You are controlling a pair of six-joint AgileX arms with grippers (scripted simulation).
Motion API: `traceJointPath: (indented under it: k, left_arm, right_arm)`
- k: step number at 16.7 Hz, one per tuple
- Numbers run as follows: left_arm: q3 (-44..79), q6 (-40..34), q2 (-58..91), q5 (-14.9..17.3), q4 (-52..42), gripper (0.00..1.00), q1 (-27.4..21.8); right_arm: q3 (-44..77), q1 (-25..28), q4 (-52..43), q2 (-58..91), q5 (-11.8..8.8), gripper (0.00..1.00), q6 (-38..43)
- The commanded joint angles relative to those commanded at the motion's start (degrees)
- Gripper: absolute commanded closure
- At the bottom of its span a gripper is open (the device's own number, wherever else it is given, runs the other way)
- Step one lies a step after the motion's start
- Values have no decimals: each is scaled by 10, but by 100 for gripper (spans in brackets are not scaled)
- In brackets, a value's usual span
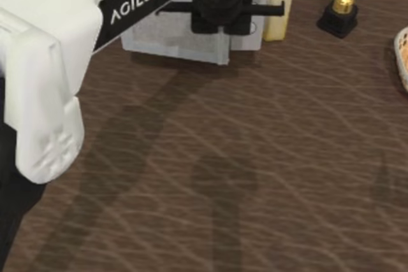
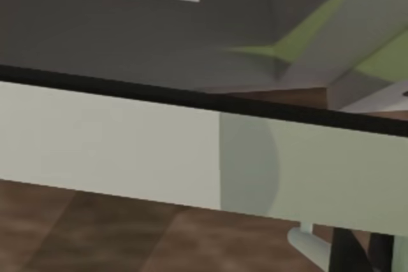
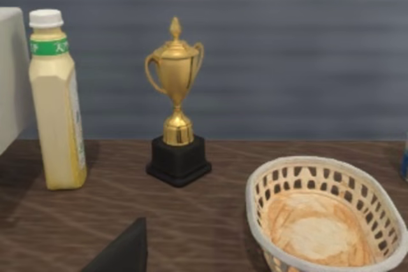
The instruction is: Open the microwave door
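The light grey microwave (image 1: 247,41) stands at the table's back, left of centre, largely covered by my left arm. Its door (image 1: 172,39), with a speckled mesh window, stands ajar, its free edge sticking out toward the front. In the left wrist view the door (image 2: 127,138) appears as a pale band with a dark top strip, and the oven's grey cavity (image 2: 159,36) shows behind it. My left gripper (image 1: 220,27) hangs at the door's free edge. Its black fingers (image 2: 347,256) stand close together where the grey bar handle (image 2: 309,241) runs in. My right gripper (image 3: 124,256) is out of the top view, parked at the right.
A pale yellow bottle (image 1: 278,4) stands right beside the microwave. Further right are a gold trophy (image 1: 344,1) on a black base and a white wicker basket (image 1: 403,55) at the table's right edge. Brown tabletop (image 1: 242,170) spreads in front.
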Motion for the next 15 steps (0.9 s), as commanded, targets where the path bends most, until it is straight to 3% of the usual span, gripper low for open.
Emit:
traceJointPath:
  k: [8,15]
  left_arm:
    - [-114,56,-69,23,60,100,10]
    - [-124,61,-76,26,66,100,10]
  right_arm:
    - [0,0,0,0,0,0,0]
    - [0,0,0,0,0,0,0]
